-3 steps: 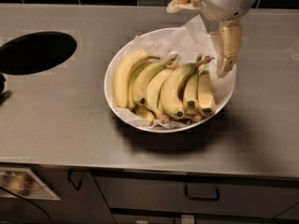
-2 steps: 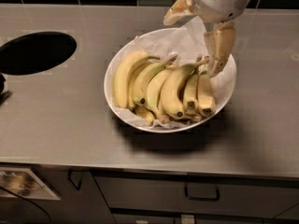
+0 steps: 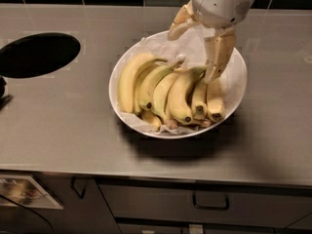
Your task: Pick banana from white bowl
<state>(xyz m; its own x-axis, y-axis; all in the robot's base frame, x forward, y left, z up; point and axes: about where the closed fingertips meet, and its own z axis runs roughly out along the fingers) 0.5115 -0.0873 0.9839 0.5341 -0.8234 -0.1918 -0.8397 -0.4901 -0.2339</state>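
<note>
The white bowl (image 3: 233, 99), lined with crinkled white paper, sits on the steel counter and holds several bananas side by side. The banana (image 3: 181, 97) is long and curved, with a greenish stem and a black dot at its near tip; it lies right of the middle of the bunch. Two stubby bananas (image 3: 208, 101) lie to its right and a broad pale banana (image 3: 127, 81) at the far left. My gripper (image 3: 191, 57) is open above the back of the bowl. Its right finger (image 3: 218, 55) points down and reaches the banana stems. Its left finger (image 3: 179, 23) hangs over the bowl's far rim.
A dark round hole (image 3: 36, 55) is cut into the counter at the left. A dark object (image 3: 2, 95) pokes in at the left edge. Black wall tiles run along the back. Drawers with a handle (image 3: 210, 204) sit below the counter's front edge.
My gripper has moved left and lower, from the bowl's right rim to over the banana stems. The bananas and bowl have not moved.
</note>
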